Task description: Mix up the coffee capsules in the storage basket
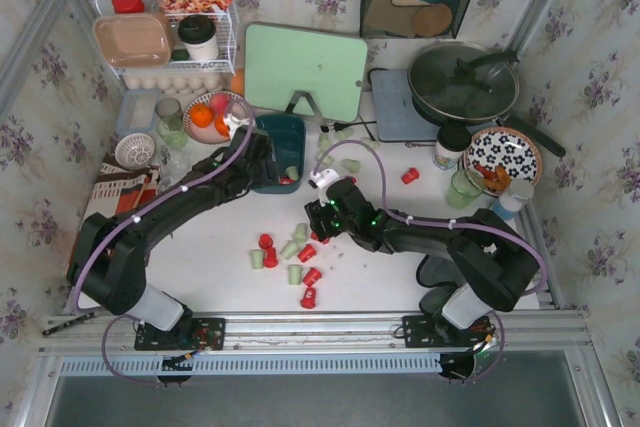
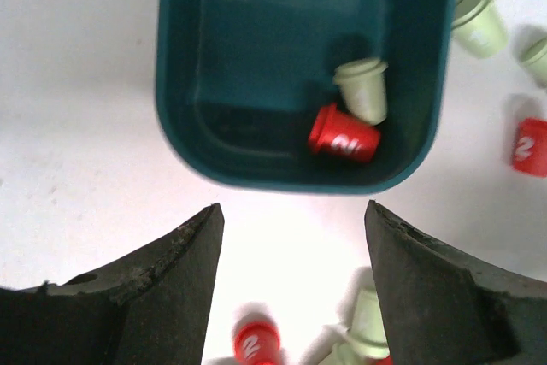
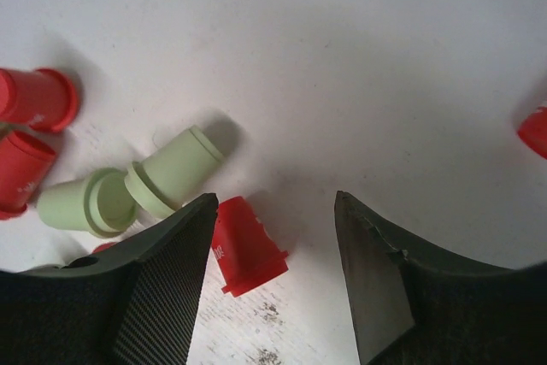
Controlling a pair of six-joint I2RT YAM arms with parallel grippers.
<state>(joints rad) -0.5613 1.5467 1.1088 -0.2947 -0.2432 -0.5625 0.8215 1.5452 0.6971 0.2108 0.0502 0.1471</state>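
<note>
The storage basket [image 1: 283, 137], a dark teal tub [image 2: 299, 66], sits left of the table's middle. Inside its near end lie one pale green capsule [image 2: 363, 87] and one red capsule [image 2: 342, 134]. My left gripper [image 2: 292, 211] hovers open just past that end of the basket, with nothing between its fingers [image 1: 266, 175]. Several red and green coffee capsules [image 1: 292, 252] are scattered on the white table. My right gripper [image 1: 318, 225] is low over them. It is open [image 3: 273, 203] around a red capsule [image 3: 248, 245], which lies against the left finger, and a gap remains on the right.
A plate of oranges [image 1: 210, 112] and a white wire rack [image 1: 165, 37] stand behind the basket at the left. A green cutting board [image 1: 305, 67], a pan [image 1: 462, 82] and a patterned bowl [image 1: 502, 155] fill the back and right. A lone red capsule [image 1: 410, 175] lies to the right.
</note>
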